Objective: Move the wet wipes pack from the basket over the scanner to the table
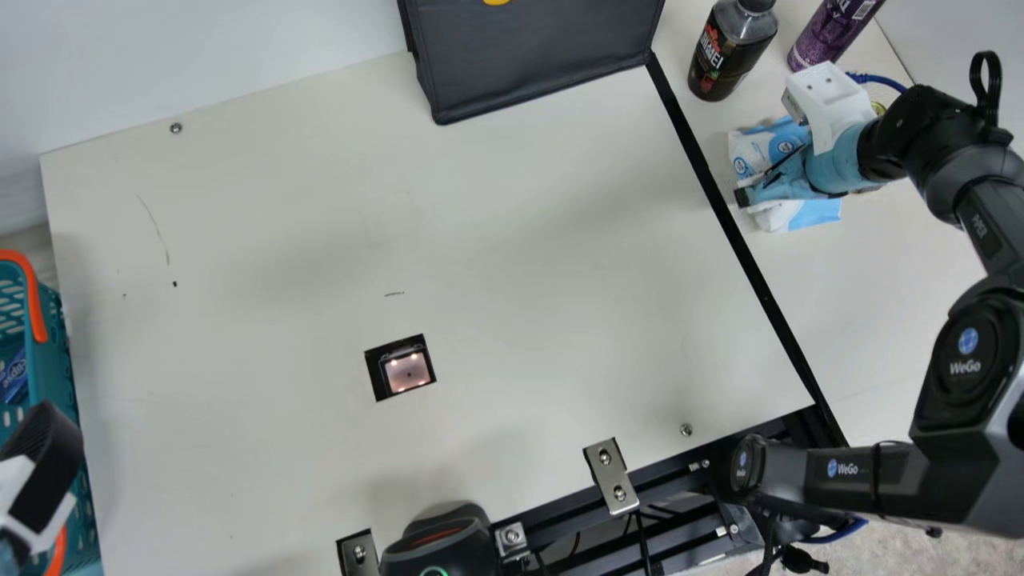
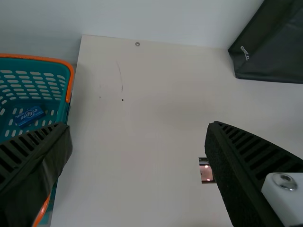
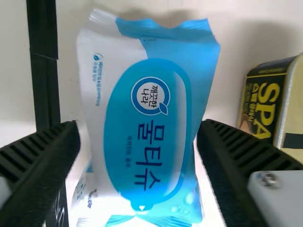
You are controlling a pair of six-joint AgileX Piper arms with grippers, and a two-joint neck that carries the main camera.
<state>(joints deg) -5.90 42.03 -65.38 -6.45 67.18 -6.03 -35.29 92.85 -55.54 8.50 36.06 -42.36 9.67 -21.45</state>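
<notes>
On the table beyond the black strip, the blue-and-white wet wipes pack [image 1: 812, 216] lies flat, partly covered by my right gripper [image 1: 756, 190]. The right wrist view has the pack [image 3: 147, 109] face up between the spread fingers of my right gripper [image 3: 138, 137]; whether they touch its sides I cannot tell. At the lower left, my left gripper [image 1: 48, 472] hangs by the teal basket [image 1: 60, 344] with orange handles. My left gripper [image 2: 139, 137] is open and empty in its wrist view, the basket [image 2: 60, 106] beside it. The scanner window [image 1: 406, 372] is set into the tabletop [image 1: 520, 264].
A dark bag [image 1: 536, 56] stands at the back. Behind the pack are a dark-drink bottle [image 1: 732, 48] and a purple container [image 1: 832, 32]. A yellow-and-black can [image 3: 265, 99] is close beside the pack. In the basket lies a blue packet [image 2: 30, 116]. A black device [image 1: 440, 544] sits at the front edge.
</notes>
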